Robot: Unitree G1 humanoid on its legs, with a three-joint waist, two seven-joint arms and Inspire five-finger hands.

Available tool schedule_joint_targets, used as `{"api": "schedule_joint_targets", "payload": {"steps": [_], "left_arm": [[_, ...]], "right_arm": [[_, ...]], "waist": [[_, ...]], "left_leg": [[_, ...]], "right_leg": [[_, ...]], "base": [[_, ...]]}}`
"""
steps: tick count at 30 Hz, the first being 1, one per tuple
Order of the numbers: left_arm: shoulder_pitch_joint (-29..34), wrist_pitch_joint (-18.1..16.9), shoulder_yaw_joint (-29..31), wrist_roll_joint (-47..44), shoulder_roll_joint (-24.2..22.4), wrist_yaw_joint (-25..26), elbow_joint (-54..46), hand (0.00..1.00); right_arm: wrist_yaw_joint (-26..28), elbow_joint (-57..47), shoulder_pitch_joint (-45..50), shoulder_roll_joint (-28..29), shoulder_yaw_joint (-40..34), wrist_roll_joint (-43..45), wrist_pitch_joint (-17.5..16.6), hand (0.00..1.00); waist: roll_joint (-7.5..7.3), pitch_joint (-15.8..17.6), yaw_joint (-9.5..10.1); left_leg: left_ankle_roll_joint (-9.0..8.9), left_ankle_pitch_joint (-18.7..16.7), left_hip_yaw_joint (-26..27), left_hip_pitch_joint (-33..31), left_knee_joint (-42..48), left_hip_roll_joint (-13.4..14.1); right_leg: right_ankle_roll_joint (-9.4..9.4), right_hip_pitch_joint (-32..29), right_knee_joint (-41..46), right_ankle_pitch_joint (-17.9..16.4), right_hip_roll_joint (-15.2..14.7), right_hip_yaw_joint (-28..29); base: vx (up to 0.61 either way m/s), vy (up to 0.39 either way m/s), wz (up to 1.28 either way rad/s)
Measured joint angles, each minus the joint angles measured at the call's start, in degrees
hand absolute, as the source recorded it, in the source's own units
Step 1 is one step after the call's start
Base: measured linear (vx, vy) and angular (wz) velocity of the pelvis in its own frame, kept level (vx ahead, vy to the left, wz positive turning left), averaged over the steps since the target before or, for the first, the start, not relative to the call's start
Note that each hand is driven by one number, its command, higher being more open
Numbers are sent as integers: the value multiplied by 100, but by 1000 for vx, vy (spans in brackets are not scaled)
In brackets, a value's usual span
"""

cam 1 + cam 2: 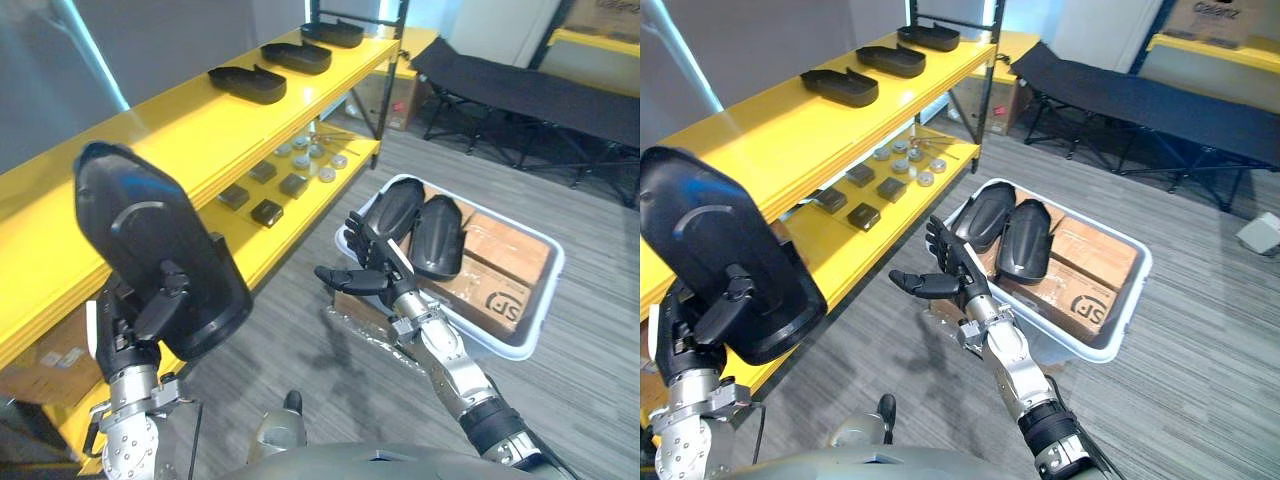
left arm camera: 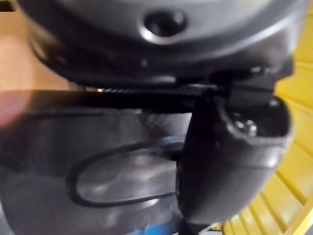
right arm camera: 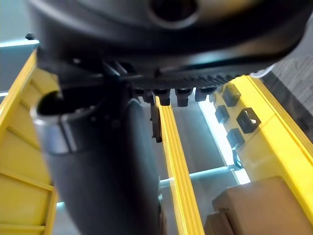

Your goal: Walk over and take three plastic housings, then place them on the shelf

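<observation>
**Left eye view.** My left hand, at 8 o'clock, is curled round the foot of the held housing, a black plastic shell standing upright above the wrist. My thumb is pressed on its face. My right hand, near centre, is empty, with its fingers straight and spread, at the 9 o'clock rim of the white bin. Two housings lie side by side in that bin, just past my fingertips, on cardboard that bears dark print. The yellow shelf runs from 8 o'clock towards 12. Three housings sit in a row on its top board. Small dark blocks and grey discs lie on the lower board. A black folding cot stands at 1 o'clock.

**Right eye view.** Same arrangement; the print on the cardboard is plainer here.

**Left wrist view.** My thumb lies flat against the held housing, with the yellow shelf beyond.

**Right wrist view.** My thumb and fingertips stand clear of everything, with the shelf's boards and dark blocks beyond them. No label shows.
</observation>
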Motion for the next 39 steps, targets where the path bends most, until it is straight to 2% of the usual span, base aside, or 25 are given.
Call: {"api": "schedule_joint_targets", "payload": {"steps": [3,5,7,9,10,12,13,15,23,25,27,29,30,31,32,33,34,36,37,38,39], "left_arm": [[-12,-13,10,3,19,23,11,0],[-152,-14,-5,2,147,-127,64,0],[-671,-44,-130,-118,639,-586,330,0],[-991,-165,-258,-293,912,-972,531,0],[-1099,-266,-338,-340,956,-1137,560,0],[-1149,-379,-442,-555,963,-1390,556,0],[-1149,-385,-465,-576,965,-1467,549,0],[-1147,-384,-564,-837,974,-1706,549,0],[-1064,-384,-499,-987,944,-1756,545,0],[-1061,-384,-423,-983,910,-1808,533,0],[-1093,-382,-138,-987,889,-1936,410,0],[-1122,-382,44,-986,897,-1980,338,0],[-1133,-382,189,-985,876,-1985,343,0],[-1179,-354,221,-983,833,-1959,430,0],[-1177,-354,230,-983,838,-1967,442,0],[-1155,-354,288,-975,840,-2003,438,0],[-1143,-354,361,-977,841,-1968,438,0],[-1136,-348,477,-987,834,-1829,441,0],[-1193,-345,553,-1007,842,-1756,441,0],[-1326,-324,558,-1006,844,-1676,458,0],[-1412,-305,545,-1005,844,-1647,468,0]], "right_arm": [[47,0,14,62,16,-161,0,100],[52,-43,175,88,-132,-156,-5,100],[-39,-181,646,206,-520,-147,-129,100],[-99,-236,875,194,-663,-148,-230,100],[-101,-237,909,181,-750,-150,-284,100],[-29,-237,903,164,-846,-152,-330,100],[25,-237,902,149,-871,-156,-330,100],[322,-281,867,32,-941,-160,-330,100],[912,-657,816,-237,-1090,-94,-334,100],[925,-657,803,-165,-1123,-40,-336,100],[931,-657,750,-3,-1158,132,-361,100],[930,-656,757,172,-1211,344,-364,100],[933,-662,771,245,-1232,418,-364,100],[935,-665,767,226,-1235,467,-366,100],[933,-665,762,210,-1245,469,-366,100],[934,-661,756,207,-1292,463,-367,100],[965,-654,707,223,-1334,461,-368,100],[1057,-654,539,208,-1356,468,-388,100],[1137,-655,352,201,-1419,480,-400,100],[1153,-659,180,163,-1511,570,-440,100],[1134,-665,108,135,-1556,598,-482,100]], "waist": [[36,25,60],[20,78,1],[-74,153,-297],[-130,140,-435],[-92,154,-450],[-4,192,-416],[5,190,-415],[6,192,-398],[37,238,-378],[-4,265,-359],[-174,347,-302],[-329,443,-209],[-425,495,-199],[-415,475,-222],[-406,470,-229],[-391,476,-222],[-372,487,-207],[-322,508,-219],[-278,529,-222],[-173,562,-238],[-190,547,-252]], "left_leg": [[2,90,101,24,-162,-9],[37,94,-47,17,-148,-85],[118,175,-663,-40,-190,-342],[155,416,-924,6,-502,-540],[152,559,-956,42,-709,-584],[144,664,-963,-10,-773,-569],[168,699,-962,-29,-757,-569],[102,758,-952,-36,-719,-564],[78,595,-932,-21,-585,-555],[89,565,-941,-50,-517,-608],[145,409,-972,-188,-257,-746],[239,76,-943,-326,232,-879],[251,-289,-976,-373,646,-997],[325,-446,-1173,-424,888,-1111],[359,-498,-1253,-411,922,-1160],[407,-545,-1426,-278,836,-1204],[486,-581,-1563,-119,723,-1208],[527,-651,-1721,64,658,-1194],[571,-711,-1834,148,674,-1169],[586,-762,-1994,175,693,-1134],[575,-807,-2083,176,715,-1113]], "right_leg": [[-2,-127,155,-26,-75,90],[27,-233,669,-354,-229,329],[-98,-487,1442,-1060,-205,1357],[-102,-695,1835,-1442,-167,1849],[-91,-793,1945,-1516,-171,1883],[-84,-851,1962,-1483,-145,1859],[-74,-864,1969,-1476,-145,1860],[-89,-863,2023,-1484,-152,1870],[-118,-832,2161,-1663,-234,1842],[-75,-744,2138,-1702,-293,1735],[28,-670,2131,-1765,-440,1592],[179,-521,2108,-1821,-560,1534],[333,-391,2450,-1745,-669,1584],[270,-720,3378,-1515,-907,2014],[228,-927,3782,-1292,-978,2233],[71,-1312,4534,-693,-1096,2535],[-100,-1596,5034,-796,-1170,2659],[-220,-1840,4921,-1191,-1094,2736],[-353,-2066,4470,-1320,-880,2884],[-398,-2336,3881,-1343,-572,3197],[-365,-2468,3575,-1319,-421,3396]], "base": [[-36,78,-5],[-19,73,43],[-89,11,130],[-75,-66,102],[-45,-61,56],[-19,-27,10],[6,-42,4],[23,-52,1],[-18,-18,2],[11,22,20],[65,38,33],[136,47,30],[193,78,61],[191,90,73],[179,141,81],[236,98,60],[263,81,51],[263,60,31],[262,48,40],[192,9,48],[176,-36,76]]}}
